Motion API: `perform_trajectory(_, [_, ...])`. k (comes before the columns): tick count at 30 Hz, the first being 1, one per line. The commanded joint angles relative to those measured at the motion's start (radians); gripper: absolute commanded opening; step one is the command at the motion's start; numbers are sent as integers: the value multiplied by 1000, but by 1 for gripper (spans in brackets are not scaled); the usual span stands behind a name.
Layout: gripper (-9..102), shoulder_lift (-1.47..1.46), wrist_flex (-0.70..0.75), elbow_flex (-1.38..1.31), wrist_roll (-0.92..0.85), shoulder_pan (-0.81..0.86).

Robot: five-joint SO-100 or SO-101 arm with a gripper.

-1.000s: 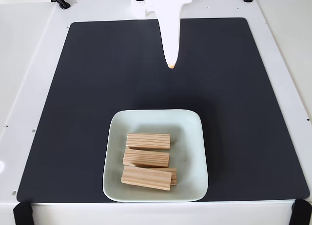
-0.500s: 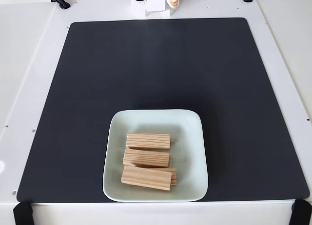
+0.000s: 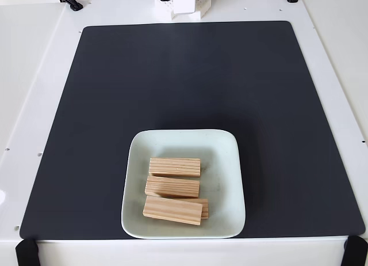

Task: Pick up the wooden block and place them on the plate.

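- A pale square plate (image 3: 183, 145) sits near the front edge of a black mat (image 3: 172, 82) on the white worktop (image 3: 34, 76).
- Wooden blocks lie on the plate: rear block (image 3: 175, 166), middle block (image 3: 172, 187), front block (image 3: 172, 210) lying over a fourth block (image 3: 204, 208).
- The arm's white base (image 3: 185, 4) stands at the far edge; I cannot tell the state of the fingers.

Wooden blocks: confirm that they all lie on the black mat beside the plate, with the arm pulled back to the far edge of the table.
Not quite. The fixed view shows the wooden blocks lying on the plate, not on the black mat beside it. The arm is indeed back at the far edge of the table.
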Motion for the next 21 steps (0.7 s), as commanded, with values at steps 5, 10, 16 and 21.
perform_trajectory(5, [0,267,-8,233,9,3])
perform_trajectory(10, [0,275,-6,385,9,3])
perform_trajectory(16, [0,284,235,440,9,2])
perform_trajectory(21, [0,285,523,422,8,23])
